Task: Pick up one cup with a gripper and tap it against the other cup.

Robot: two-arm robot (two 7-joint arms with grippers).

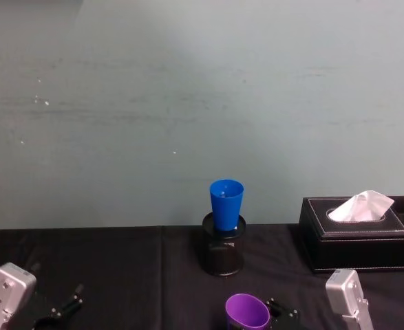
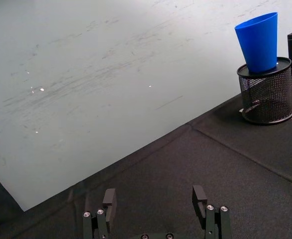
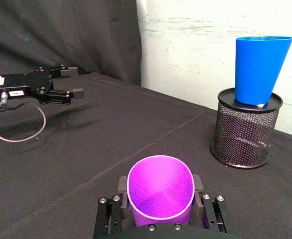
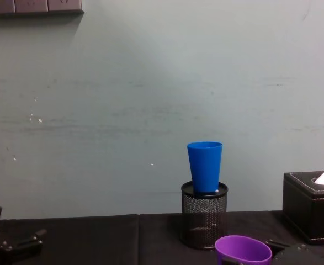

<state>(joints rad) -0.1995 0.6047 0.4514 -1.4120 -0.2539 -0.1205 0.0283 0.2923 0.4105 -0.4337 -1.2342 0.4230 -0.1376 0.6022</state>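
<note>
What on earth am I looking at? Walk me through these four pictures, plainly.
This is a two-armed robot at a table with a black cloth. One picture looks down from its head, one looks forward from its chest, and one comes from each wrist. The right gripper is shut on a purple cup, low and near the robot. The left gripper is open and holds nothing, off to the left. Farther back a blue cup stands on an upturned black mesh pen holder. A black tissue box sits to the right.
</note>
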